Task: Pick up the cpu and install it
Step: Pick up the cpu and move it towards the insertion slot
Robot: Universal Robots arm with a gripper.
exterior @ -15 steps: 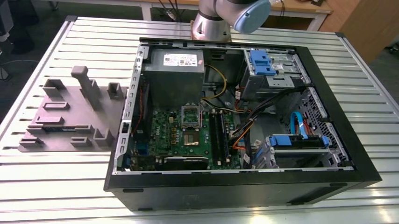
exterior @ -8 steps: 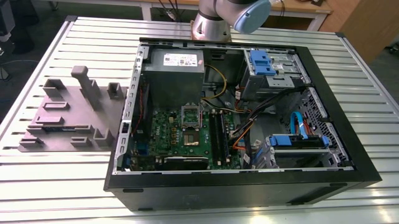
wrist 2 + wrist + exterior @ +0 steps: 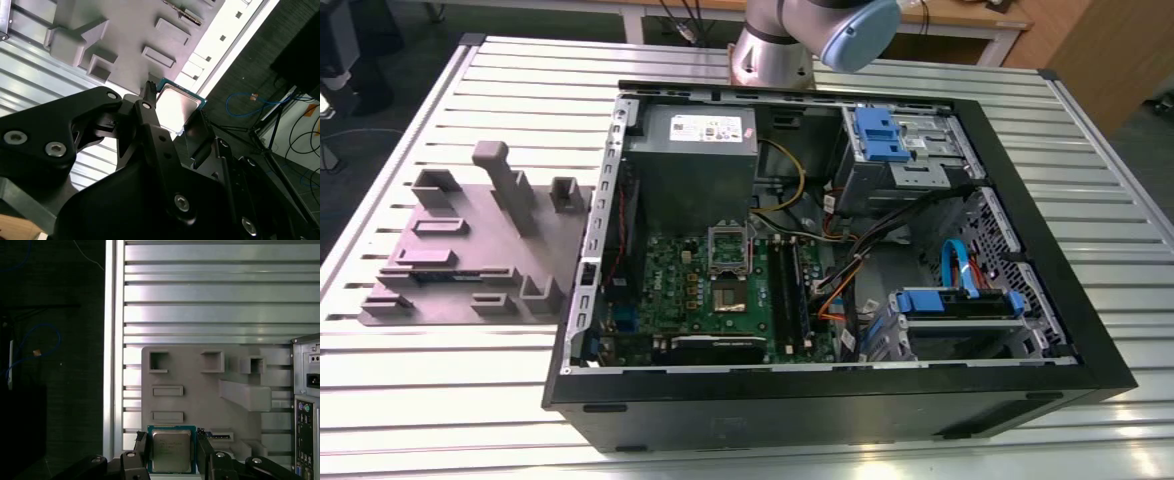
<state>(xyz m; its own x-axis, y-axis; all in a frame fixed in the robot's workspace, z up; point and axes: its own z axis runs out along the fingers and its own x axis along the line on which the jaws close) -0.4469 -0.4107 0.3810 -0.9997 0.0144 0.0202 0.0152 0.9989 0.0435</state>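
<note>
- Grey fixture plate (image 3: 467,250) on the exterior view's left. The first wrist view shows the cpu (image 3: 171,451) at the plate's edge.
- Gripper (image 3: 172,445) fingers (image 3: 141,450) closed narrow on the cpu's opposite edges, holding it.
- My call: keep the chip level and the grip centred, no tilt.
- Socket (image 3: 730,292) on the motherboard (image 3: 667,285), right of the plate, inside the case (image 3: 1041,300).
</note>
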